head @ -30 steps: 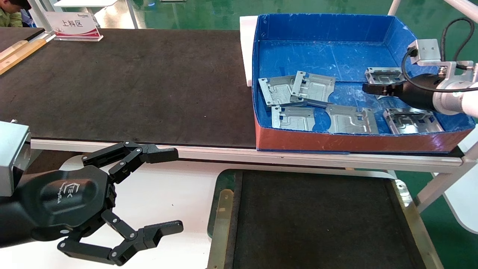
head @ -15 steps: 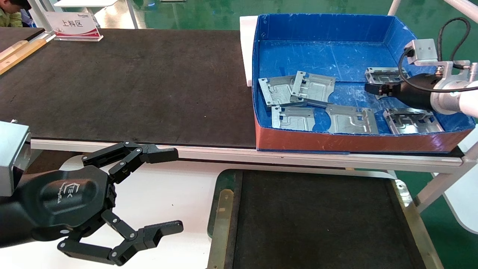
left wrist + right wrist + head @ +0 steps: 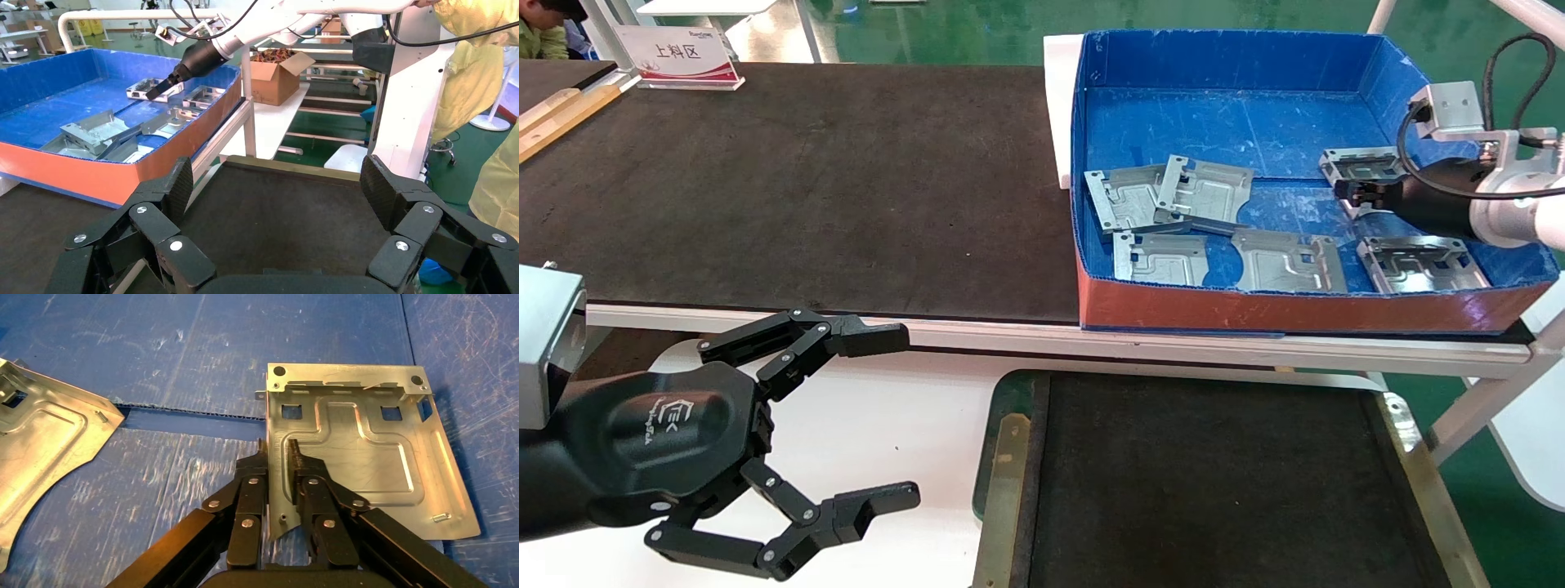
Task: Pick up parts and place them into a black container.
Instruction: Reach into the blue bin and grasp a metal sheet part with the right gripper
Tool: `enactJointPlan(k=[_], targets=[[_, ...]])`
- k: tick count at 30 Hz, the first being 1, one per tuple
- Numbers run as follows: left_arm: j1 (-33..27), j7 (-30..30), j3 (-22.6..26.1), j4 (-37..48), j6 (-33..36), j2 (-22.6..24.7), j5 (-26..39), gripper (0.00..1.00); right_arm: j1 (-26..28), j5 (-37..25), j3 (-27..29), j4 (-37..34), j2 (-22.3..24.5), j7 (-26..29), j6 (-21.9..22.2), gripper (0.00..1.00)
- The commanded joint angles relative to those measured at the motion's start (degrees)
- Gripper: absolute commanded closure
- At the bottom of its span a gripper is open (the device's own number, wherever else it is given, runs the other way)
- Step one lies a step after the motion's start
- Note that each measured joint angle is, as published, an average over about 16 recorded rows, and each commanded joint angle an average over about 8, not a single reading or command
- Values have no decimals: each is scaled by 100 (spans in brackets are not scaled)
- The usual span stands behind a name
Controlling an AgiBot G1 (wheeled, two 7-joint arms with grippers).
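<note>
Several silvery metal parts lie in the blue box [image 3: 1238,57]: two overlapping [image 3: 1204,192], one at the front left [image 3: 1160,257], one at the front middle [image 3: 1287,261], one at the front right [image 3: 1418,265]. My right gripper [image 3: 1351,194] is inside the box, closing on the edge of the far right part [image 3: 1361,163]. In the right wrist view the fingers [image 3: 245,490] straddle that part's [image 3: 361,453] left edge. The black container [image 3: 1008,457] lies near me, nothing in it. My left gripper [image 3: 891,415] is parked open at the lower left, empty.
The box has a red front wall [image 3: 1295,309] and stands on a long dark belt [image 3: 805,180]. A white sign [image 3: 678,53] stands at the far left of the belt. A white table [image 3: 903,408] lies under the left gripper.
My right gripper has drawn back a little to the right inside the box, its tip still at the far right part. The left arm has not moved.
</note>
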Motion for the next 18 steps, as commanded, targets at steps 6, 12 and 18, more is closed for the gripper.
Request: enactJointPlan(k=[6, 12, 18], targets=[[0, 0, 0, 0, 0, 0, 0, 0, -9, -10, -7, 5, 11, 8, -28, 100], [0, 0, 0, 0, 0, 0, 0, 0, -24, -12, -8, 12, 8, 13, -62, 100], [0, 0, 0, 0, 0, 0, 0, 0, -44, -26, -18, 39, 13, -32, -103, 100]])
